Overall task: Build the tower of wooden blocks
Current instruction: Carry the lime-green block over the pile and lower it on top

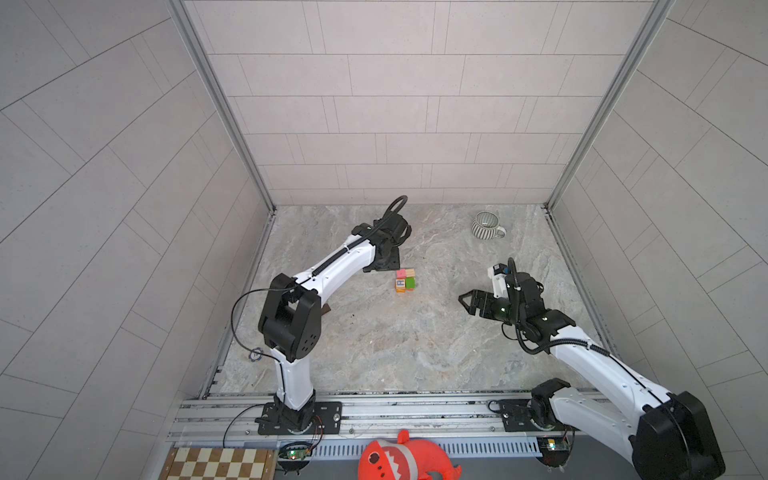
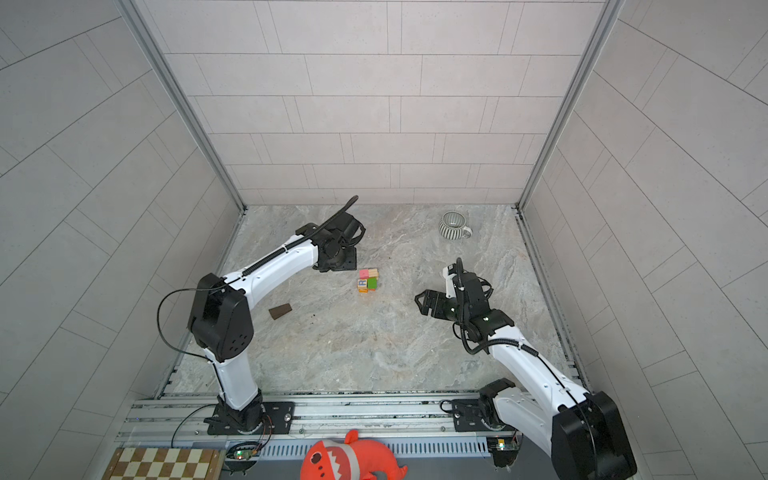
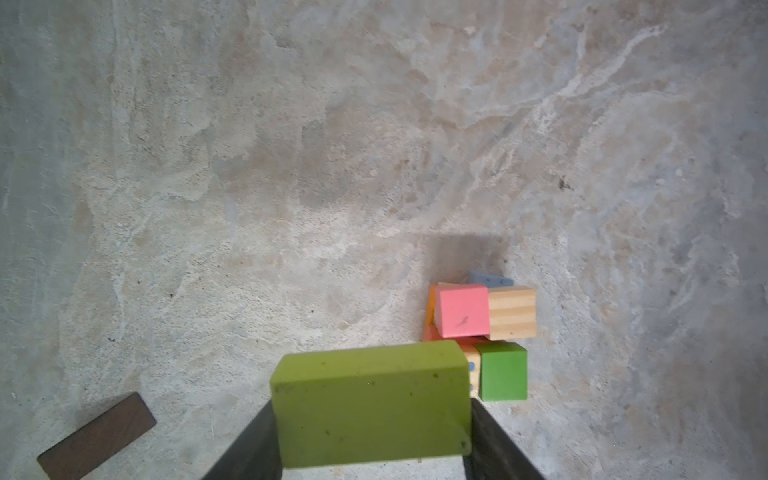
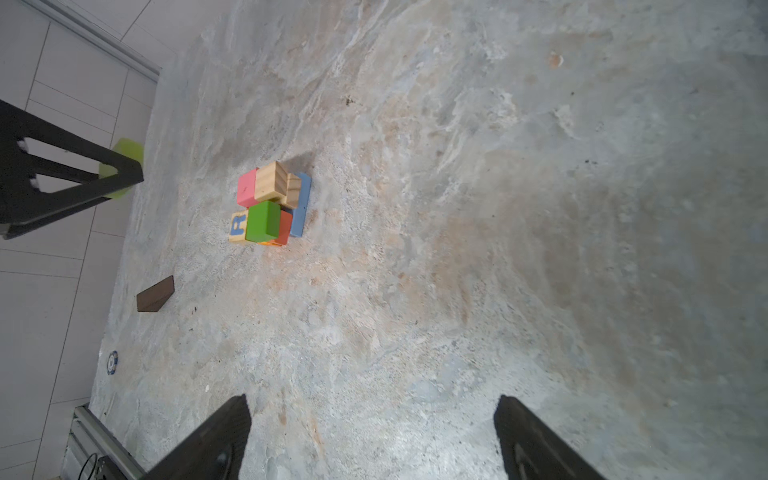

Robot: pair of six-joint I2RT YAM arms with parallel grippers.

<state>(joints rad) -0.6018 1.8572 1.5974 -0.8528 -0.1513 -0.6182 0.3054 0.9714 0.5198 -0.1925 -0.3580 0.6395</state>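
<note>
Held the long lime-green wooden block [image 3: 370,395] clenched in the left gripper [image 3: 372,432] near the tower of painted wooden cubes [image 1: 406,280], right gripper [image 4: 374,403] spread empty beyond it; called for a level carry over the pink cube [image 3: 461,311] and tan cube [image 3: 512,312], then a gentle release.

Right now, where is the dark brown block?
In a top view the dark brown block lies alone on the table. It is left of the stacked blocks, apart from them, and beside the elbow of the left arm.
</note>
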